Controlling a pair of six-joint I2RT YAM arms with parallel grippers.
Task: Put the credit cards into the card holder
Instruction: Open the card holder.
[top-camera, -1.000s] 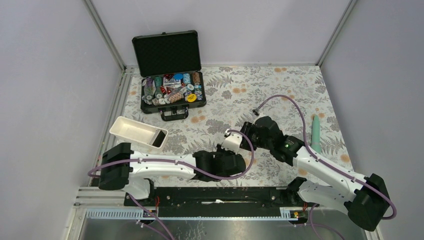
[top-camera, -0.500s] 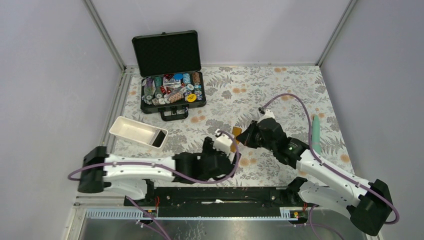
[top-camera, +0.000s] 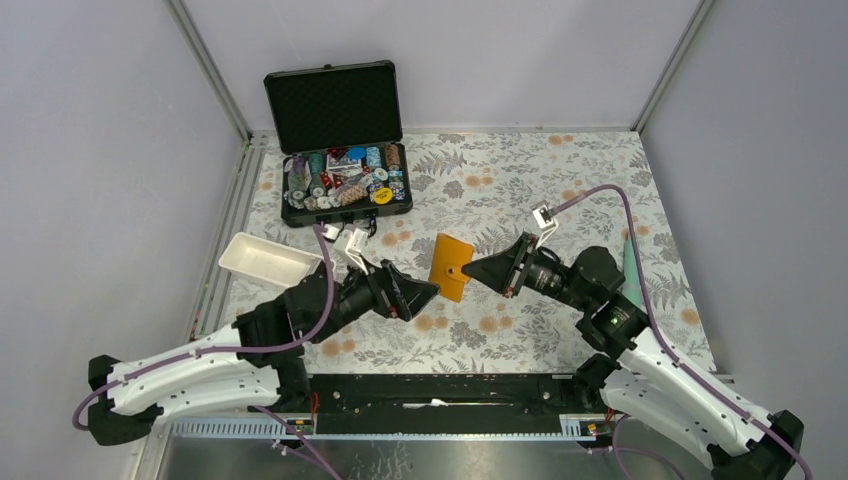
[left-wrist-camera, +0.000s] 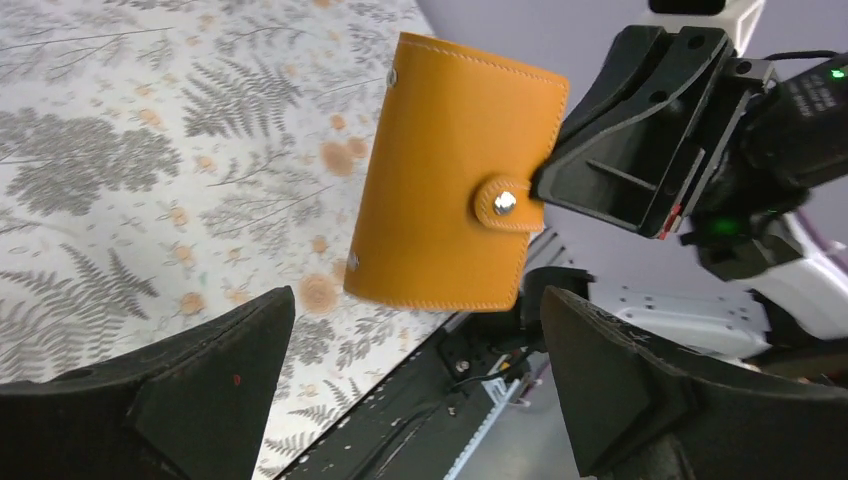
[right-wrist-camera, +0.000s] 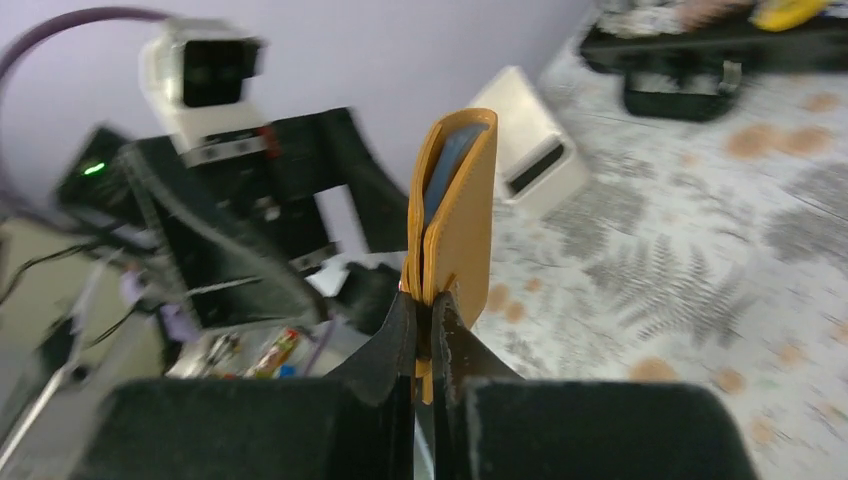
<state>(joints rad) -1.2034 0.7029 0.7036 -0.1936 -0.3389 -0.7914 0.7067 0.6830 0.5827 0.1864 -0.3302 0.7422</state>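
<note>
Overhead view of a floral tabletop (top-camera: 600, 170) with two robot arms. Well to the left of the card holder (top-camera: 451, 266) sits a white rectangular tray (top-camera: 258, 258), its right end hidden behind the left arm (top-camera: 330, 300). Behind the holder and to its left, an open black case (top-camera: 335, 105) is filled with poker chips (top-camera: 345, 185). Just left of the holder, the left jaws are spread wide apart and point at it without touching. The wrist view shows both black fingers (left-wrist-camera: 180, 390) with the holder ahead of them. The card holder itself is orange, folded shut with its snap tab (left-wrist-camera: 503, 203) fastened, and held up off the tabletop. At its right edge, beside the tab, the right jaws are pinched tight on it. A pale blue sleeve (right-wrist-camera: 450, 165) shows between its covers. Well right of the holder, a teal object (top-camera: 630, 268) lies partly behind the right arm (top-camera: 590, 275).
</note>
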